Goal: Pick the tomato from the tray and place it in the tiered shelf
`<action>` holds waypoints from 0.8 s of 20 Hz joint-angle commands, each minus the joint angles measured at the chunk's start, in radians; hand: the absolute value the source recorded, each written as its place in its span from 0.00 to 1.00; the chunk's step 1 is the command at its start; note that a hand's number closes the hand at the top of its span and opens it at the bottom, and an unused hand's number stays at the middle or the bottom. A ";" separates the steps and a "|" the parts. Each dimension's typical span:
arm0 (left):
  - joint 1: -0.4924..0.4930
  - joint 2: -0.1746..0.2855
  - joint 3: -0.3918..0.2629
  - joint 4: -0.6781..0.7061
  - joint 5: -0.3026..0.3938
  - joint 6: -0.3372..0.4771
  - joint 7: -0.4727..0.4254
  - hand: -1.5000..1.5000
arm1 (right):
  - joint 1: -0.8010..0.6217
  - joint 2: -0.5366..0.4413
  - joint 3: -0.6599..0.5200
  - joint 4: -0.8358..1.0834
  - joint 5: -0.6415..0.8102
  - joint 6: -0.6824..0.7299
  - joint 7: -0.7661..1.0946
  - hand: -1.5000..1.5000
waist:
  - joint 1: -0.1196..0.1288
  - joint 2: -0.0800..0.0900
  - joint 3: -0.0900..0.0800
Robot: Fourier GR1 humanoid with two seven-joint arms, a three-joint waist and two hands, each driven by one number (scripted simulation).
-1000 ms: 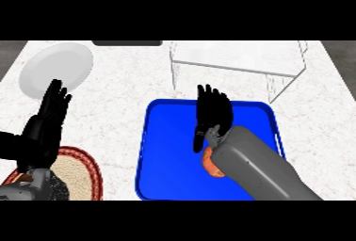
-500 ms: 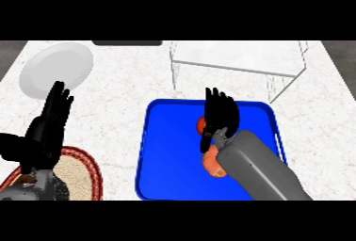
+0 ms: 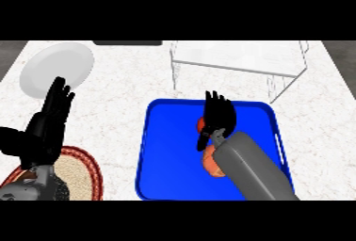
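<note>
Both sets of fingers are straight and spread, pinching nothing. Your right hand [image 3: 221, 118] covers part of the tomato [image 3: 201, 124], which sits in the blue tray [image 3: 167, 160]. Left hand [image 3: 50, 120] rests near the white plate [image 3: 55, 63].

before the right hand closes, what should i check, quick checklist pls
1. Tomato on the blue tray: ok, though the right hand partly hides it.
2. Right hand at the tomato: ok, it is right beside it.
3. Fingers ready to close: ok, straight, not yet curled round anything.
4. Orange thing apart from the right forearm: cannot tell, they overlap in the head view.
5. Tiered shelf in view: ok, it stands beyond the tray's far edge.
6. Left hand out of the way: ok, open, off to the tray's left.
</note>
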 commanded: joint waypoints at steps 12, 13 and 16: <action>0.004 -0.061 0.009 0.003 -0.071 -0.026 -0.016 0.50 | -0.007 0.035 0.046 0.166 0.139 -0.084 -0.134 1.00 | 0.002 0.000 0.000; 0.035 -0.029 0.052 -0.003 -0.042 -0.065 -0.032 0.50 | -0.056 0.035 0.017 0.150 0.152 -0.024 -0.103 1.00 | 0.003 0.000 0.000; 0.009 -0.071 0.030 0.004 -0.080 -0.036 -0.027 0.50 | 0.013 0.030 0.013 0.119 0.184 -0.070 -0.184 1.00 | -0.001 0.000 0.000</action>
